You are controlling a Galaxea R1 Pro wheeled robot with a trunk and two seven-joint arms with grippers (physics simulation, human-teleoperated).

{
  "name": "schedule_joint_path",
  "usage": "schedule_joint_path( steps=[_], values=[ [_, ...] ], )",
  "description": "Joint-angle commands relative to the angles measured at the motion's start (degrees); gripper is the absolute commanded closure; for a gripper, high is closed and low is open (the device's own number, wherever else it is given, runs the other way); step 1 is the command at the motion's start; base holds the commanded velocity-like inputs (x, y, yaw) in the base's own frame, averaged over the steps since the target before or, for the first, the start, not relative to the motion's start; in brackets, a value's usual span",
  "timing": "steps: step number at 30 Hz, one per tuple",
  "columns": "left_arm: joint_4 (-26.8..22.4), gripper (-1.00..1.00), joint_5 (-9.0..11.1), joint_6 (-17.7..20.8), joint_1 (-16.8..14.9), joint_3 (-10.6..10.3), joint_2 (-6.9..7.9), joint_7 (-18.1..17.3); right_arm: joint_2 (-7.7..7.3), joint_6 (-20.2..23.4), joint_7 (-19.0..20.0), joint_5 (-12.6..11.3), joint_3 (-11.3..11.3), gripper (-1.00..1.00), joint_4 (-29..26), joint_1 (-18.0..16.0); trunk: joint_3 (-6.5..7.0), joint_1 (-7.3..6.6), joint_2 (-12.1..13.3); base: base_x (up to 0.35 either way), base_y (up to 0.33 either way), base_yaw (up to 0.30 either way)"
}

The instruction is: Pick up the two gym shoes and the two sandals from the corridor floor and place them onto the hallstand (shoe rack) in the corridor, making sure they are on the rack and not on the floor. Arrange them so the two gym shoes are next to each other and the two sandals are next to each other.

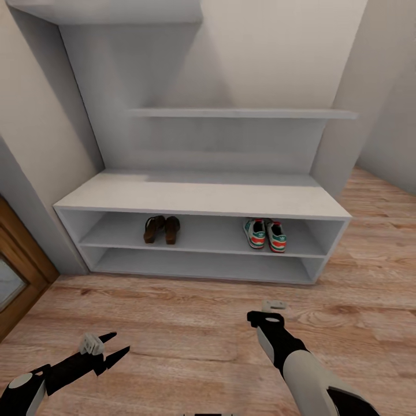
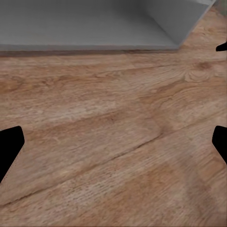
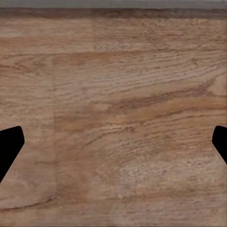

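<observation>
Head view: left gripper (image 1: pixel 112 344) low over the corridor floor (image 1: pixel 190 323), fingers spread apart, empty; right gripper (image 1: pixel 267 315) likewise above the floor, finger spacing not readable here. Beyond, hallstand (image 1: pixel 202 193) against the wall; on its upper open shelf, sandals (image 1: pixel 162 229) side by side toward the left, gym shoes (image 1: pixel 265 234) side by side toward the right, the two pairs well apart. Lower shelf bare. Left wrist view: dark fingers (image 2: pixel 10 146) wide apart over wood planks, grey base of the hallstand (image 2: pixel 94 23) near. Right wrist view: fingers (image 3: pixel 9 144) wide apart, nothing between, plank floor (image 3: pixel 113 118) beneath.
</observation>
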Motion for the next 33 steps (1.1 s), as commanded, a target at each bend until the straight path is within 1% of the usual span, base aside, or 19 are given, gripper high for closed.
schedule_joint_path(
  steps=[1, 6, 13, 16, 17, 21, 25, 28, 31, 33],
  values=[
    [-0.02, -1.00, -0.61, -0.54, -0.06, 0.37, -0.05, -0.20, 0.04, -0.26, 0.27, 0.76, -0.27, -1.00, 0.31, 0.05, 0.18, -0.03, 0.00, 0.000, 0.000, 0.000],
    [-0.02, -1.00, -0.66, -0.52, -0.06, 0.39, -0.03, -0.14, -0.15, -3.64, 1.86, 1.17, -0.27, -1.00, 2.32, 0.24, 1.29, -0.16, 0.06, 0.000, 0.000, 0.000],
    [0.17, -1.00, -0.72, -0.47, -0.06, 0.44, -0.02, 0.00, -1.44, -8.42, 4.30, 2.01, -0.27, -1.00, 6.18, 0.39, 2.84, -0.34, 0.16, 0.000, 0.000, 0.000],
    [0.24, -1.00, -0.74, -0.47, -0.06, 0.45, -0.02, 0.06, -1.99, -9.31, 5.12, 3.13, -0.27, -1.00, 7.63, 0.46, 3.38, -1.00, 1.36, 0.000, 0.000, 0.000],
    [0.27, -1.00, -0.76, -0.47, -0.06, 0.45, -0.02, 0.09, -2.52, -9.68, 5.52, 4.15, -0.27, -1.00, 8.68, 0.58, 3.56, -1.22, 1.76, 0.000, 0.000, 0.000],
    [0.30, -1.00, -0.77, -0.46, -0.06, 0.45, -0.02, 0.15, -3.81, -10.62, 5.93, 6.51, -0.27, -1.00, 10.68, 1.36, 4.28, -2.10, 3.36, 0.000, 0.000, 0.000],
    [0.32, -1.00, -0.78, -0.46, -0.06, 0.45, -0.04, 0.55, -5.17, -13.17, 6.40, 8.55, -0.27, -1.00, 12.27, 2.90, 5.00, -2.98, 4.97, 0.000, 0.000, 0.000],
    [0.32, -1.00, -0.78, -0.46, -0.06, 0.42, -0.10, 1.30, -6.12, -16.12, 7.67, 9.47, -0.27, -1.00, 13.05, 4.63, 5.53, -3.64, 6.17, 0.000, 0.000, 0.000],
    [0.33, -1.00, -0.80, -0.46, -0.06, 0.39, -0.19, 2.31, -7.10, -19.29, 9.90, 9.99, -0.28, -1.00, 13.47, 6.56, 6.07, -4.30, 7.37, 0.000, 0.000, 0.000],
    [0.33, -1.00, -0.83, -0.46, -0.06, 0.38, -0.22, 3.00, -8.03, -21.20, 11.66, 10.16, -0.31, -1.00, 13.62, 7.88, 6.43, -4.73, 8.18, 0.000, 0.000, 0.000]
  ],
)
